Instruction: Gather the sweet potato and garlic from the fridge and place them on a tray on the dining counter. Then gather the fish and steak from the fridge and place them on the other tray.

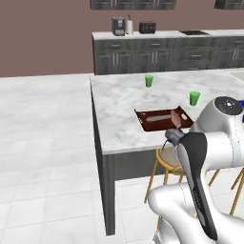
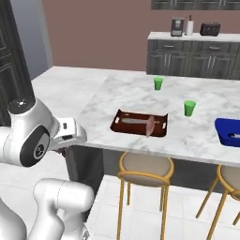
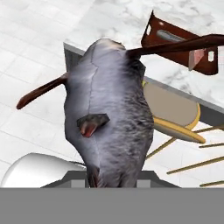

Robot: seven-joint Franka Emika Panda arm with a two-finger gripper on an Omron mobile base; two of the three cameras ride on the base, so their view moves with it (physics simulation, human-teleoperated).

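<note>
Pinching a grey finned body (image 3: pixel 109 118), the gripper (image 3: pixel 112 180) has its jaws pressed against the lower end, which hides the tips in the hand view. The body is mottled grey, with dark reddish fins sticking out at 9 and 2 o'clock. In the left base view the gripper (image 1: pixel 172 137) hangs just off the near edge of the dining counter (image 2: pixel 122 93), above a wooden stool (image 2: pixel 145 168).

At 12 o'clock from it in that view, the other tray (image 2: pixel 140 132) sits close to the same edge. It holds a slim grey knife-like thing lying lengthwise and the pink steak (image 2: pixel 150 126), tilted up on edge toward one short end.

In the right base view the blue tray (image 2: pixel 229 132) lies at 3 o'clock from the brown one, well apart, also near the edge; what is in it cannot be made out. Two green cups (image 2: pixel 158 83) (image 2: pixel 189 108) stand farther in, at 12 and 2 o'clock. Bare marble stretches left of the brown tray to the counter's corner.
</note>
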